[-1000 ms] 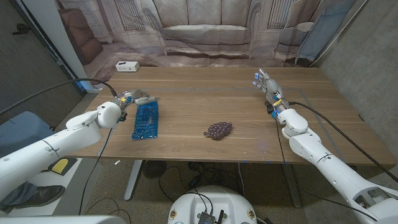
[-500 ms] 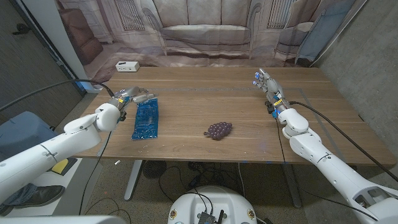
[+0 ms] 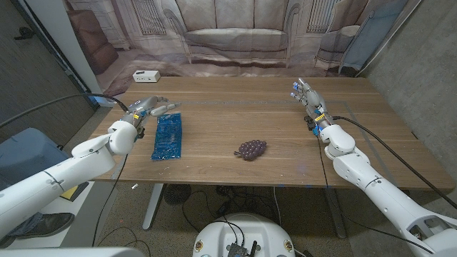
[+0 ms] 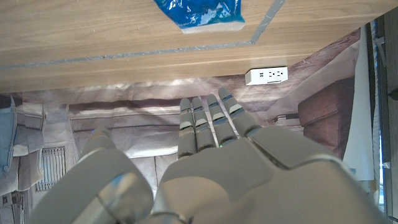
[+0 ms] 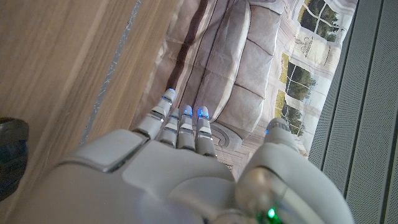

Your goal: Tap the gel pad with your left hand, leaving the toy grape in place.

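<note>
A blue gel pad (image 3: pixel 168 136) lies on the left part of the wooden table (image 3: pixel 235 114); one end of the gel pad (image 4: pixel 200 14) also shows in the left wrist view. My left hand (image 3: pixel 151 108) hovers just beyond the pad's far end, fingers (image 4: pixel 208 118) stretched out and apart, holding nothing. A dark purple toy grape (image 3: pixel 250 148) sits near the table's middle, toward the front edge, well apart from both hands. My right hand (image 3: pixel 305 98) stands at the far right of the table, fingers (image 5: pixel 183 124) extended, empty.
A white power strip (image 3: pixel 145 76) lies on the table's far left corner. A printed backdrop of a sofa hangs behind the table. The table's front edge runs close below the pad and the grape.
My left hand has lifted. The pad, the grape and my right hand have stayed put.
</note>
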`<state>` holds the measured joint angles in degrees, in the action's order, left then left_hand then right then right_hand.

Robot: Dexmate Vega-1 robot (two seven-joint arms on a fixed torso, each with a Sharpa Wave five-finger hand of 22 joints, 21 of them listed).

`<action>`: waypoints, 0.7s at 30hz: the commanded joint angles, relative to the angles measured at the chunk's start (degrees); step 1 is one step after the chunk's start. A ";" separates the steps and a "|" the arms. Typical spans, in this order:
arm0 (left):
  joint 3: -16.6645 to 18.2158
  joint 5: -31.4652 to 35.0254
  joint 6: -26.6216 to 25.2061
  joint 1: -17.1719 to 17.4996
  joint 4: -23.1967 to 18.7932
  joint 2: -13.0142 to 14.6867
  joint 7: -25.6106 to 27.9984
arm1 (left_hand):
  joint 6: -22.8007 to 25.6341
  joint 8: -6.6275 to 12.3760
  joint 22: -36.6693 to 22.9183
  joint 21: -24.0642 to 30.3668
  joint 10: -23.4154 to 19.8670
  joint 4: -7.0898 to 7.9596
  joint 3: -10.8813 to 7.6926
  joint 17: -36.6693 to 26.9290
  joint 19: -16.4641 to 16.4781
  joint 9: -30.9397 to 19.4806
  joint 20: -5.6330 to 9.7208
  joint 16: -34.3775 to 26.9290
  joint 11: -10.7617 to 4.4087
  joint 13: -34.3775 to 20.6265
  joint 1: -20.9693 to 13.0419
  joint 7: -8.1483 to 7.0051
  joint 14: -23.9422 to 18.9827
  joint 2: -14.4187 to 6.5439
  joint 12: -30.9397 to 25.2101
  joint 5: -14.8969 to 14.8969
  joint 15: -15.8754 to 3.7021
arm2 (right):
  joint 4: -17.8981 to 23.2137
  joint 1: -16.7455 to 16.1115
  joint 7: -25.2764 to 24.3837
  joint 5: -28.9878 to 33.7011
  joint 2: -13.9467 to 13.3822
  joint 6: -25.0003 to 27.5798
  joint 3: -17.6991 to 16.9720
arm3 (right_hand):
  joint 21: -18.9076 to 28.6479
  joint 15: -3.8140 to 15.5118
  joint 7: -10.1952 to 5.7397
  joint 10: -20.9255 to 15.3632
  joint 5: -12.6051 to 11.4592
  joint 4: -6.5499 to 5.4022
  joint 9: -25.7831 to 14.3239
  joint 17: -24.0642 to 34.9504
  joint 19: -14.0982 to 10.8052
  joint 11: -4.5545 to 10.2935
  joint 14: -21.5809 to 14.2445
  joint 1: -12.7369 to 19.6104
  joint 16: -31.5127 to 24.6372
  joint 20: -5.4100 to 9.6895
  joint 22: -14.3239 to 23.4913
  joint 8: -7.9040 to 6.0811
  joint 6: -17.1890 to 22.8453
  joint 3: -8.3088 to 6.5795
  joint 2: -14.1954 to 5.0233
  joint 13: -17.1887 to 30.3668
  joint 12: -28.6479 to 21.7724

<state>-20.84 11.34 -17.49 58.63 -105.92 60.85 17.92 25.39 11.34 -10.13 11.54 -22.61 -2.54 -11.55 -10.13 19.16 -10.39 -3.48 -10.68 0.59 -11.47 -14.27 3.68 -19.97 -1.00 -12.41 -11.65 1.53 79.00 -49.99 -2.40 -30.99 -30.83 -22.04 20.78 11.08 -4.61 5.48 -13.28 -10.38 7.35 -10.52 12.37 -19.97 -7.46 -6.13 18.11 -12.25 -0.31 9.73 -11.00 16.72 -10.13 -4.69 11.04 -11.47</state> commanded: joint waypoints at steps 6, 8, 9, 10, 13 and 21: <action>3.98 -4.37 9.46 2.54 1.60 -4.36 5.68 | 0.53 -0.07 -0.19 0.27 -0.59 -0.42 -0.26 -0.17 0.45 -0.19 0.05 -0.52 -0.23 -0.10 -0.72 0.12 -0.75 -0.32 -0.31 0.09 0.18 | 1.47 -1.48 0.40 -0.44 -0.68 -0.83 -0.63 | 0.43 0.53 0.00 0.54 0.11 0.40 -0.16 0.07 -0.68 0.13 0.06 0.32 0.16 0.91 0.19 0.21 -0.62 -0.21 -0.37 0.21 0.25; 4.23 -4.66 10.20 2.57 1.62 -4.67 5.73 | 0.61 -0.05 -0.19 0.26 -0.64 -0.44 -0.28 -0.17 0.45 -0.19 0.02 -0.50 -0.13 -0.11 -0.75 0.09 -0.76 -0.33 -0.31 0.10 0.15 | 1.63 -1.61 0.45 -0.58 -0.70 -0.75 -0.67 | 0.43 0.62 -0.01 0.54 0.10 0.44 -0.16 0.06 -0.70 0.14 0.00 0.39 0.15 0.94 0.18 0.21 -0.64 -0.23 -0.37 0.21 0.24; 4.38 -4.96 10.77 2.60 1.71 -4.80 5.61 | 0.60 -0.05 -0.19 0.25 -0.65 -0.46 -0.28 -0.17 0.44 -0.19 0.04 -0.50 -0.16 -0.11 -0.76 0.09 -0.76 -0.34 -0.31 0.10 0.18 | 1.67 -1.67 0.43 -0.58 -0.68 -0.77 -0.66 | 0.45 0.66 0.01 0.58 0.10 0.46 -0.16 0.05 -0.78 0.20 -0.02 0.46 0.14 1.01 0.18 0.23 -0.72 -0.26 -0.40 0.22 0.25; 4.55 -5.34 11.14 2.62 1.79 -5.06 5.55 | 0.58 -0.06 -0.19 0.24 -0.63 -0.46 -0.28 -0.17 0.43 -0.19 0.06 -0.51 -0.16 -0.11 -0.77 0.11 -0.80 -0.35 -0.30 0.11 0.21 | 1.68 -1.71 0.47 -0.52 -0.70 -0.84 -0.64 | 0.45 0.63 -0.02 0.59 0.10 0.48 -0.16 0.04 -0.80 0.19 -0.04 0.49 0.14 1.01 0.18 0.24 -0.76 -0.28 -0.40 0.22 0.25; 5.14 -7.03 12.04 2.72 1.99 -6.08 5.21 | 0.40 -0.15 -0.19 0.18 -0.59 -0.51 -0.34 -0.17 0.30 -0.19 -0.02 -0.49 0.09 -0.11 -0.86 0.18 -0.83 -0.45 -0.26 0.12 0.29 | 1.83 -1.90 0.44 -0.19 -0.85 -1.05 -0.61 | 0.46 0.66 0.03 0.57 0.10 0.51 -0.16 0.03 -0.87 0.11 -0.03 0.53 0.15 1.06 0.17 0.23 -0.80 -0.27 -0.36 0.22 0.22; 5.92 -9.44 15.66 2.74 3.07 -7.95 4.86 | -1.88 -0.92 -0.21 -0.19 0.20 -0.73 -0.67 -0.18 -0.66 -0.19 -0.21 -0.11 0.43 -0.11 -1.29 0.71 -0.12 -1.05 0.14 0.20 0.76 | 2.48 -2.54 0.01 -0.35 -1.00 -0.94 -0.91 | 0.45 0.66 -0.06 0.73 0.11 0.54 -0.16 0.03 -0.97 0.23 -0.11 0.61 0.13 1.10 0.16 0.28 -1.06 -0.27 -0.33 0.22 0.25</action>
<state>-16.25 4.88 -6.24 61.07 -103.89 55.33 22.71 24.10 10.58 -10.25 11.54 -22.43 -2.95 -11.97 -10.14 18.94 -10.39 -3.69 -10.68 0.81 -11.47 -14.89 4.31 -20.23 -1.61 -12.41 -11.65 1.88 80.83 -51.78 -2.05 -31.32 -31.59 -22.82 20.17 11.07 -4.39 5.52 -12.98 -10.38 7.59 -10.52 12.25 -20.89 -7.16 -5.91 18.11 -12.25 0.62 9.73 -10.78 16.04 -10.37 -4.69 11.04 -11.22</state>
